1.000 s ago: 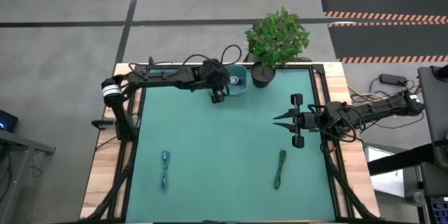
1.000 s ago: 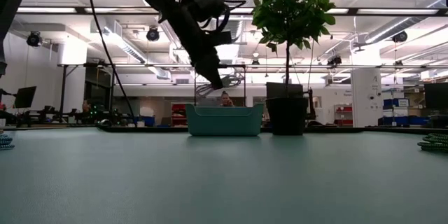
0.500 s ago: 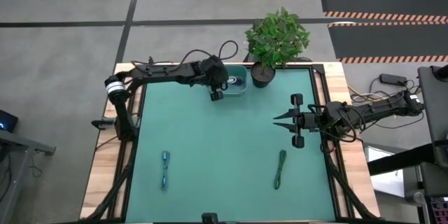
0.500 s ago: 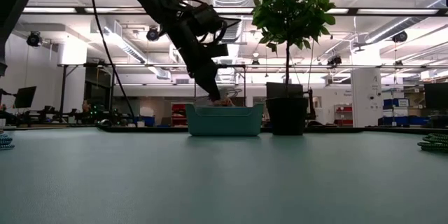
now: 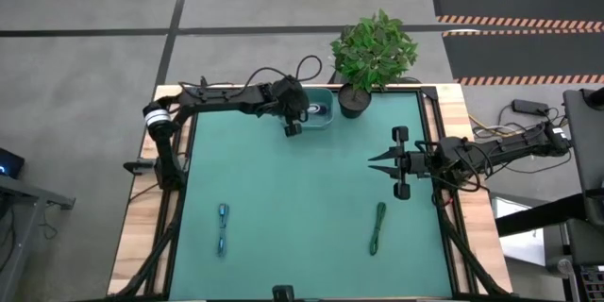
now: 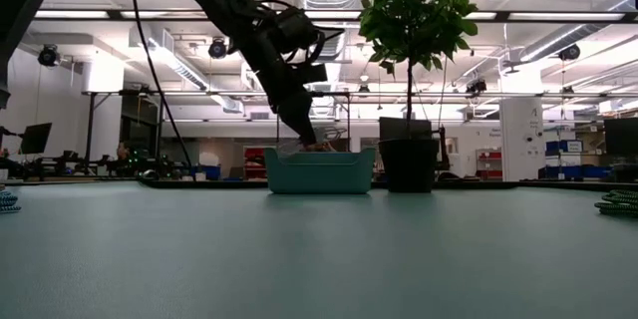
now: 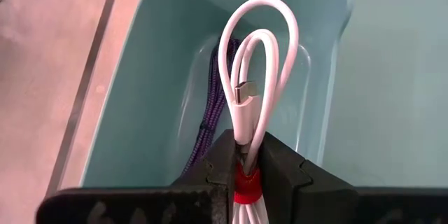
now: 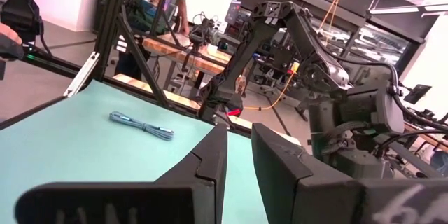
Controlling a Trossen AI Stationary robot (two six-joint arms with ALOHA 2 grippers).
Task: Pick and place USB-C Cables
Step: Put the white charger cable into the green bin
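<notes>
My left gripper (image 7: 246, 157) hangs over the teal bin (image 7: 161, 56) at the table's far edge (image 5: 324, 111), shut on the white USB-C cable (image 7: 255, 77) with its red tie. In the low view its tip (image 6: 317, 143) stands at the bin's rim (image 6: 319, 171). A purple cable (image 7: 210, 112) lies on the bin's floor. The blue cable (image 5: 223, 228) lies flat near the table's left near corner, the green cable (image 5: 377, 226) toward the right near side. My right gripper (image 5: 377, 162) waits above the table's right half, its fingers a narrow gap apart (image 8: 239, 147). My left gripper pinches the white cable bundle between its two fingers just above the red tie (image 7: 245, 182), coming from above and pointing down into the bin. The looped end (image 7: 260, 14) and a silver plug (image 7: 245, 94) stick out past the fingertips, clear of the bin's floor.
A potted plant (image 5: 373, 52) stands just right of the bin, its dark pot (image 6: 409, 164) next to the bin's wall. The green mat between bin and the two lying cables is bare. Wooden borders and black frame rails run along the table's edges.
My left gripper, still shut on the white cable, has moved a little toward the far edge and come down, from well above the bin to the level of its rim.
</notes>
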